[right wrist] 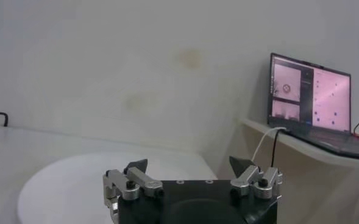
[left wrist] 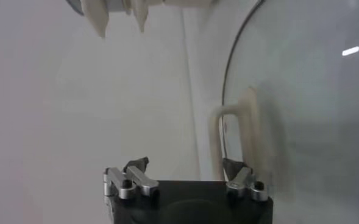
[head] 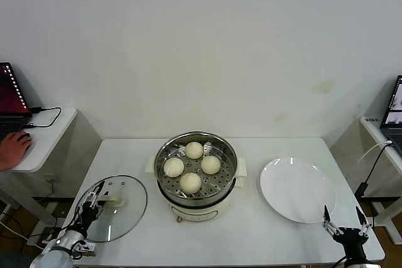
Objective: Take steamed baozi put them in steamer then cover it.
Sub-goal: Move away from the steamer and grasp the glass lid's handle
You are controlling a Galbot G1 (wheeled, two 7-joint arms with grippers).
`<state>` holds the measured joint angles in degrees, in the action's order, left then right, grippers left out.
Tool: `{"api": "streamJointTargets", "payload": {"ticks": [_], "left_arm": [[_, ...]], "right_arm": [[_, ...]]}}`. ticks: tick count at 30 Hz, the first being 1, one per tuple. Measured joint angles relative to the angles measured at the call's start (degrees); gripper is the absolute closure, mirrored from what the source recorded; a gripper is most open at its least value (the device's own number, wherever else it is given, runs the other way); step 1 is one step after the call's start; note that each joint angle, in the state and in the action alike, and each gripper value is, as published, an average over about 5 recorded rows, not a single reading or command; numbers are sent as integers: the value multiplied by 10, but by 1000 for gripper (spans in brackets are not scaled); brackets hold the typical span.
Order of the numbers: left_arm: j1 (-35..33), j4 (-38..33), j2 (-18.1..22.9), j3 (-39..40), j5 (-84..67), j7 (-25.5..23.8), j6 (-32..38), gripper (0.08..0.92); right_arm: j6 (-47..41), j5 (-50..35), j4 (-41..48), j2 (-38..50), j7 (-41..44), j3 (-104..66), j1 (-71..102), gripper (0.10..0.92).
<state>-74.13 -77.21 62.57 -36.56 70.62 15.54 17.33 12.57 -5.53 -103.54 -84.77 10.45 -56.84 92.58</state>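
The steel steamer point(head: 162, 174) stands mid-table on its cream base, uncovered. Several cream-white baozi point(head: 190, 182) lie on its perforated tray. The clear glass lid point(head: 125, 214) rests flat on the table to the steamer's left, white handle point(head: 114, 201) up. My left gripper point(head: 94, 200) hovers over the lid's near-left part, open. In the left wrist view, one finger of the left gripper point(left wrist: 185, 165) is in line with the lid handle point(left wrist: 249, 131); nothing is between the fingers. My right gripper point(head: 343, 220) is open and empty at the table's front right corner.
A flat white plate point(head: 297, 189) lies right of the steamer, just ahead of the right gripper point(right wrist: 188, 164), and also shows as the plate point(right wrist: 63, 182) in the right wrist view. Side tables with laptops point(right wrist: 310, 91) flank the table. A person's hand point(head: 12, 149) rests at far left.
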Motion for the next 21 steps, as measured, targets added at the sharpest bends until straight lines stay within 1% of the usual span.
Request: {"api": "streamJointTargets", "payload": {"ticks": [9, 16, 19, 21], "left_arm": [[19, 36, 4, 6, -9, 4, 12, 602], [29, 59, 9, 5, -12, 16, 23, 803], [29, 63, 11, 2, -15, 23, 27, 845], [27, 63, 13, 0, -17, 29, 30, 847]], "right_arm": [[0, 5, 3, -1, 1, 2, 0, 203], [0, 8, 3, -2, 2, 2, 1, 203], [1, 10, 2, -2, 2, 4, 2, 203], [2, 11, 2, -3, 2, 5, 2, 203]]}}
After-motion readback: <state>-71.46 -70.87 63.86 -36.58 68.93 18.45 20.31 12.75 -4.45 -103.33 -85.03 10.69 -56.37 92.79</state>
